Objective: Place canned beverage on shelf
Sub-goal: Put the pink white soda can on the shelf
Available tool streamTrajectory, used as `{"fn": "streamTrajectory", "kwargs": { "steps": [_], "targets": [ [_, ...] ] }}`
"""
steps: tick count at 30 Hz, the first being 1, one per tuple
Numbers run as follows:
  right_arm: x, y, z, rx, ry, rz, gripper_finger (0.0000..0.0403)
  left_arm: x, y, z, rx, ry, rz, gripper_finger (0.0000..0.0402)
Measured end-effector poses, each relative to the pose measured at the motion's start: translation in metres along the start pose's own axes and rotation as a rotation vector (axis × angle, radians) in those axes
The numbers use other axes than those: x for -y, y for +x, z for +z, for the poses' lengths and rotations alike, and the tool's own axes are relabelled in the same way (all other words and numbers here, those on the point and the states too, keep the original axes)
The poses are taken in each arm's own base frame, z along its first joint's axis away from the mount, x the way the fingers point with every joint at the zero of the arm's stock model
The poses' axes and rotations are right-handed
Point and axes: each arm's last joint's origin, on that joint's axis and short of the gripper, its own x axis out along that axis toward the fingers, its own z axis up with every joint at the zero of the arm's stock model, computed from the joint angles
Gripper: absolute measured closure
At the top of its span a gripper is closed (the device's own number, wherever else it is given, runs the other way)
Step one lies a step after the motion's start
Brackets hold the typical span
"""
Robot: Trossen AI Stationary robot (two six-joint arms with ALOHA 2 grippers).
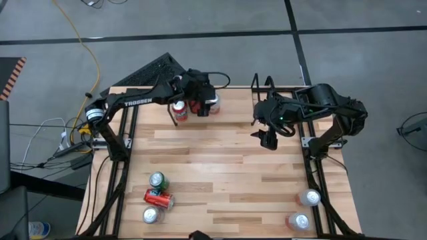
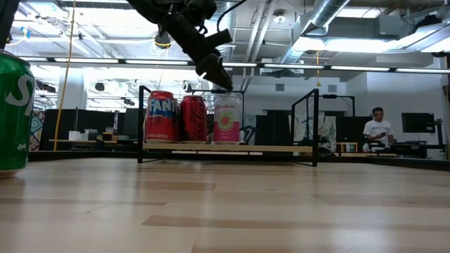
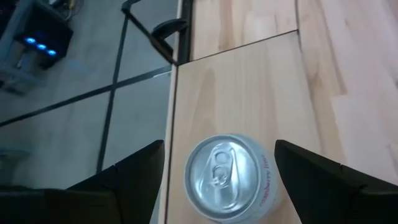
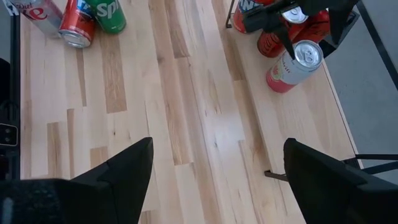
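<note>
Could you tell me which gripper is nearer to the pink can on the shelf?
Left. The left gripper is open directly above the pink can, fingers on either side. The right gripper hangs open over the table, well off to the can's side.

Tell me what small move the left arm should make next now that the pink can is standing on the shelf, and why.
Probably lift the left gripper straight up. Its fingers stand open on either side of the pink can, not pressing it, and the can sits upright on the shelf beside two red cans. Rising first should avoid tipping it. The right gripper waits over the table.
</note>
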Motion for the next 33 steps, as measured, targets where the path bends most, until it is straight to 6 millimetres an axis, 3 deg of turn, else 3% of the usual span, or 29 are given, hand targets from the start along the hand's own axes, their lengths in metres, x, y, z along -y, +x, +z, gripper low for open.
{"fn": "streamTrajectory", "kwargs": {
  "steps": [8,13,16,19,25,28,33],
  "targets": [
    [0.0,0.0,0.0,0.001,-0.006,-0.004,0.007,-0.004,0.0,-0.002,0.039,-0.04,-0.042,0.0111],
    [0.001,0.0,0.0,0.005,0.004,-0.022,0.007,0.008,-0.001,0.007,-0.004,-0.067,0.031,0.0111],
    [-0.001,0.01,-0.002,-0.007,-0.016,-0.125,0.007,0.018,-0.018,0.018,-0.031,-0.084,0.068,0.0111],
    [-0.005,0.031,-0.006,-0.057,-0.048,-0.205,0.007,0.022,-0.065,0.04,0.062,-0.146,0.049,0.0111],
    [-0.011,0.09,0.0,0.027,-0.113,-0.251,0.0072,0.021,-0.192,0.059,0.317,-0.309,0.033,0.0111],
    [-0.005,0.123,0.005,0.122,-0.121,-0.301,0.0088,0.02,-0.256,0.055,0.477,-0.411,0.012,0.0111],
    [0.018,0.166,0.003,0.21,0.014,-0.378,0.0155,0.021,-0.329,0.032,0.651,-0.546,-0.091,0.0111]
  ]
}}
